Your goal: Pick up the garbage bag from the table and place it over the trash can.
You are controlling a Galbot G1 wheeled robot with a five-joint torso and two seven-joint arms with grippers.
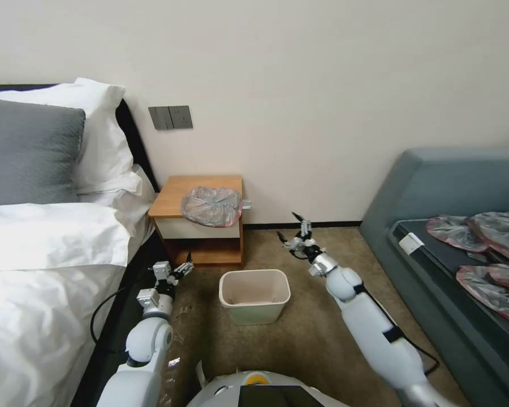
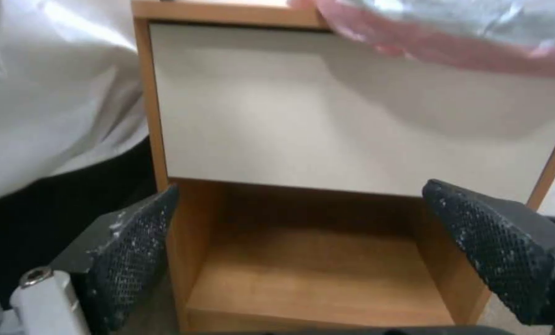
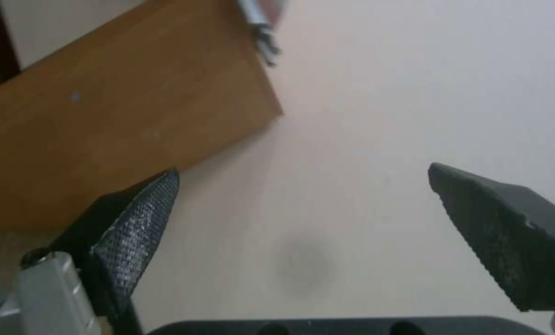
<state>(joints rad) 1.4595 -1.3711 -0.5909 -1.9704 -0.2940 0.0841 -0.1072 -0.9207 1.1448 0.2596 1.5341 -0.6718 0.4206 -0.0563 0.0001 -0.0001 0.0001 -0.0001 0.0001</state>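
Both grippers, left gripper (image 1: 185, 269) and right gripper (image 1: 292, 228), hang spread wide, holding nothing. Upper middle, the garbage bag (image 1: 211, 206) looks light, soft, crinkly; pinch its pink rim.

Wooden nightstand (image 1: 172, 199) against the wall, garbage bag (image 1: 211, 206) on its top, overhanging the front edge. Carpeted floor (image 1: 300, 333) carries the trash can (image 1: 255, 295), upright, before the nightstand

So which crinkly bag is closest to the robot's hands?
The garbage bag lying alone on the nightstand, hanging over its front edge. Both open grippers, left and right, are near it. The other bags are heaped on the sofa.
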